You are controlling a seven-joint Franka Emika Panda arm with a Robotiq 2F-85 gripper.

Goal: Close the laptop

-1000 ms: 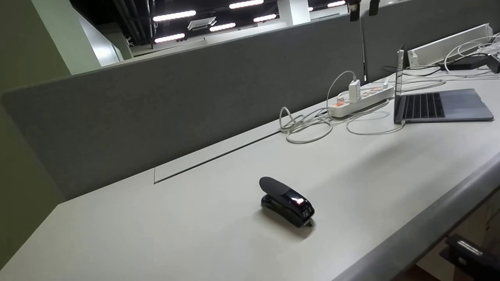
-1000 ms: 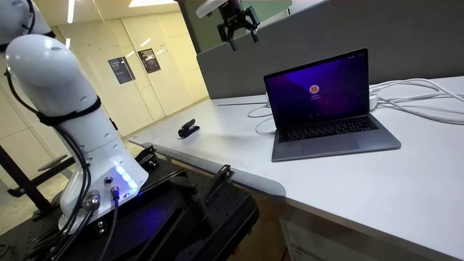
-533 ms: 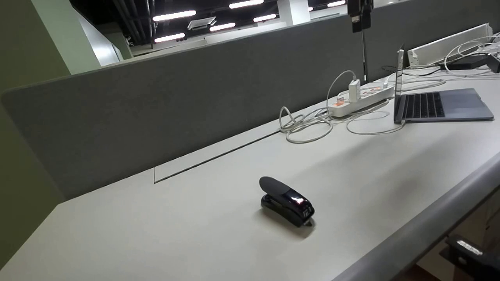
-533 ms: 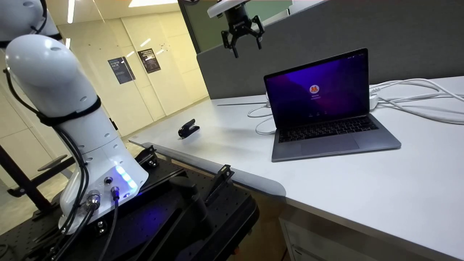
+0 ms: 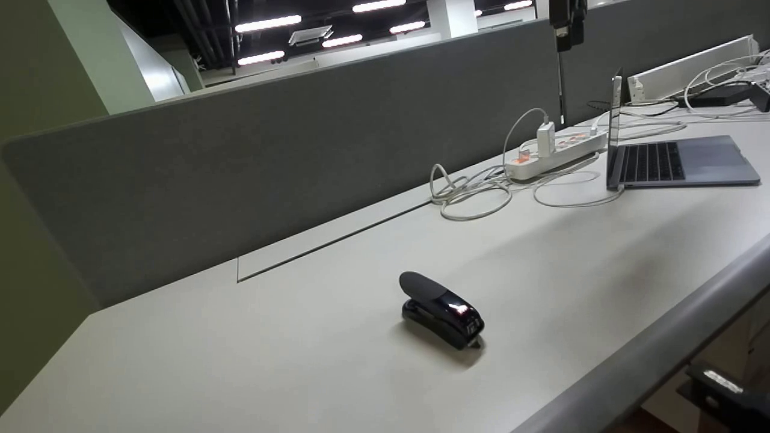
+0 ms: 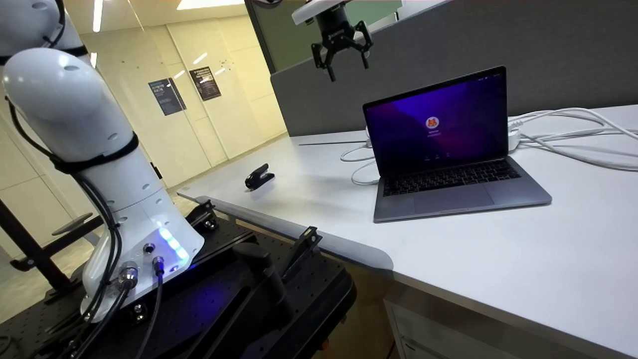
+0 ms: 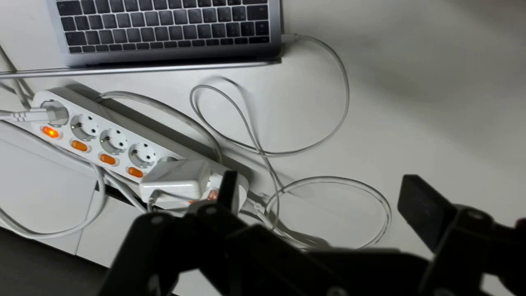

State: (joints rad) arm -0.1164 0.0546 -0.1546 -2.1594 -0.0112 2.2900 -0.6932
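The laptop stands open on the desk, in both exterior views [image 5: 716, 161] [image 6: 458, 197]. Its screen lid [image 6: 438, 124] is about upright and lit purple. In the wrist view the laptop's keyboard [image 7: 164, 24] is at the top, and the lid [image 7: 144, 70] shows edge-on as a thin strip. My gripper [image 6: 349, 71] is open and empty, high above the desk and left of the lid in that exterior view. It also shows at the top of an exterior view [image 5: 570, 43]. In the wrist view the gripper [image 7: 318, 189] is over the cables on the lid's back side, apart from the laptop.
A white power strip [image 7: 119, 131] with a plugged-in charger [image 7: 176, 179] lies behind the lid. Loose white cables [image 5: 475, 198] lie beside it, one plugged into the laptop. A black stapler [image 5: 442, 310] is on the desk. A grey partition [image 5: 301, 180] runs along the back.
My gripper has come down and moved toward the laptop, rightward in both exterior views. It stays open. The laptop and stapler have not moved.
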